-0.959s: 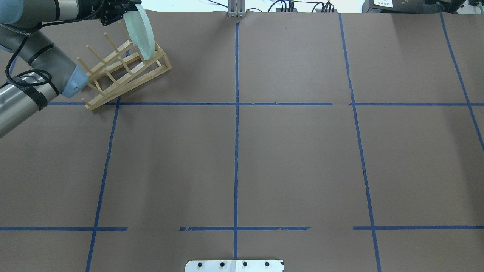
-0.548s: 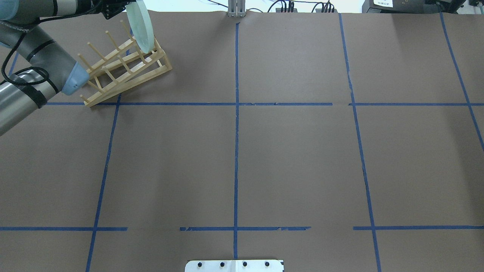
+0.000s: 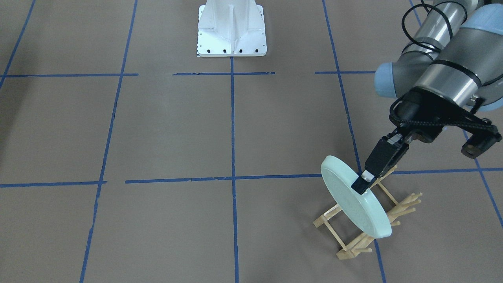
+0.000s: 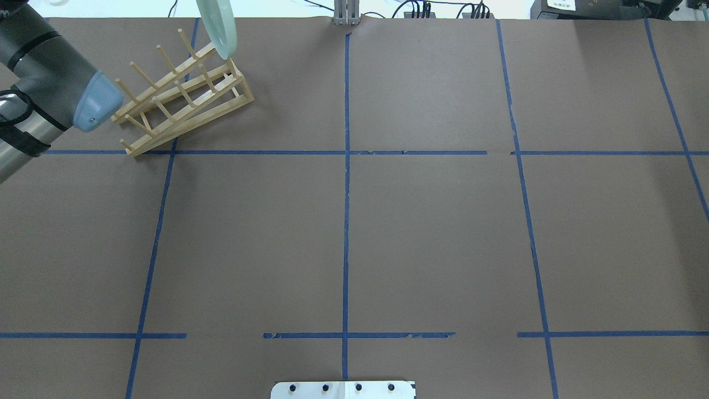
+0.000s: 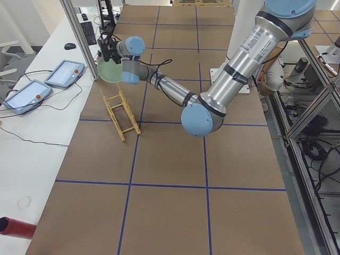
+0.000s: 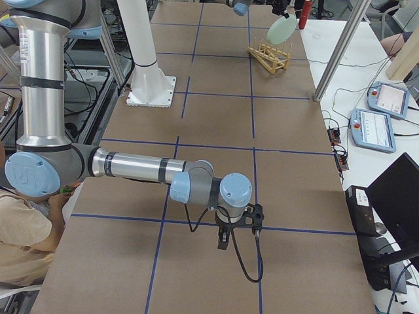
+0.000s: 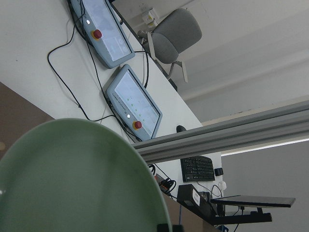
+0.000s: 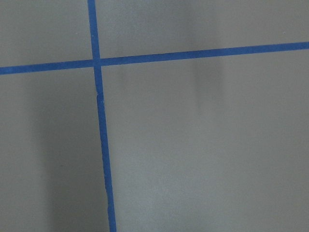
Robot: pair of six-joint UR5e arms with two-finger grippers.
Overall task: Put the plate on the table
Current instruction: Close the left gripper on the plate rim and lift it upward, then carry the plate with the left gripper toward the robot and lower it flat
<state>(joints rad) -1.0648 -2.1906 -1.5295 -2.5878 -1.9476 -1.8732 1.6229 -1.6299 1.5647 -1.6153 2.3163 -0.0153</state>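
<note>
One plate (image 3: 347,198) hung on edge above the far rack (image 3: 346,253), rim clenched by the left gripper (image 3: 363,184), seemingly to lift it free; right gripper's state unclear.

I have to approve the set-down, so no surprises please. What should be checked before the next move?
1. Grip: left gripper shut on the plate rim: ok.
2. Clearance: plate above the wooden rack pegs in the left side view: ok.
3. Pose: plate flat for set-down: not ok, it stands on edge.
4. Landing spot: bare table beside the rack: ok.
5. Other arm: right gripper far from the plate: ok.
</note>
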